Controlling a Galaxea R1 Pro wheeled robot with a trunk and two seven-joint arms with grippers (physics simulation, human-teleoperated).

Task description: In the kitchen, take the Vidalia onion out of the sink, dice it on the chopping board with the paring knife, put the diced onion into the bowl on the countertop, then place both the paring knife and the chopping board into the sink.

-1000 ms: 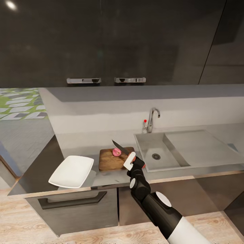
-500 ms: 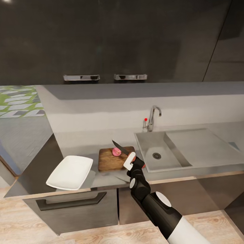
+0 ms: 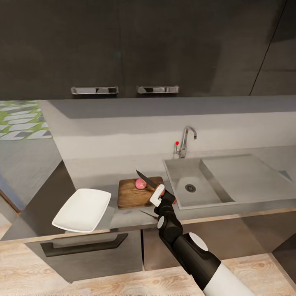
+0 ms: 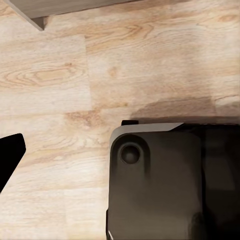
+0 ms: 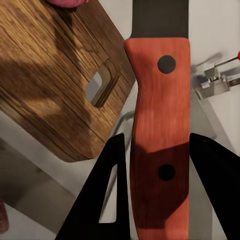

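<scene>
A small pinkish Vidalia onion (image 3: 140,183) sits on the far part of the dark wooden chopping board (image 3: 133,195), which lies on the grey countertop (image 3: 98,176) left of the sink (image 3: 187,174). My right gripper (image 3: 159,196) is at the board's near right corner, shut on the paring knife's red-brown handle (image 5: 160,125). The dark blade (image 3: 144,177) slants up and away, just above and right of the onion. The white squarish bowl (image 3: 82,209) rests at the counter's front edge, left of the board. A black fingertip (image 4: 9,159) of my left gripper shows over the wood floor.
The chrome tap (image 3: 186,141) with a red knob stands behind the basin, and the flat drainboard (image 3: 246,176) stretches right of it. Dark wall cabinets (image 3: 123,49) hang above. A drawer handle (image 3: 84,245) juts out under the bowl. My dark base (image 4: 165,185) is below the left wrist.
The whole picture has shifted slightly, so the head camera moved. The right gripper and knife have moved slightly relative to the onion and board.
</scene>
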